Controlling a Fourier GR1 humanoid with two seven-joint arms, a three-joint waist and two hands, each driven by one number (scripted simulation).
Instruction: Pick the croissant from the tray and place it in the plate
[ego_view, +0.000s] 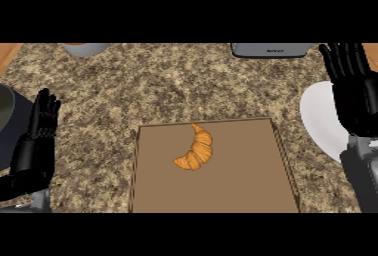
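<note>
An orange croissant (196, 149) lies on the brown tray (244, 185) in the lower middle of the head view, toward the tray's upper left. A white plate (319, 120) sits at the right edge, partly covered by my right hand (354, 85). That hand is open with fingers pointing up, over the plate and well right of the croissant. My left hand (40, 132) is open at the left edge, fingers up, resting apart from the tray.
A speckled granite counter (148, 85) carries everything. A grey appliance (269, 49) stands at the back right and a grey round object (85, 48) at the back left. A dark round vessel (7, 112) shows at the far left edge.
</note>
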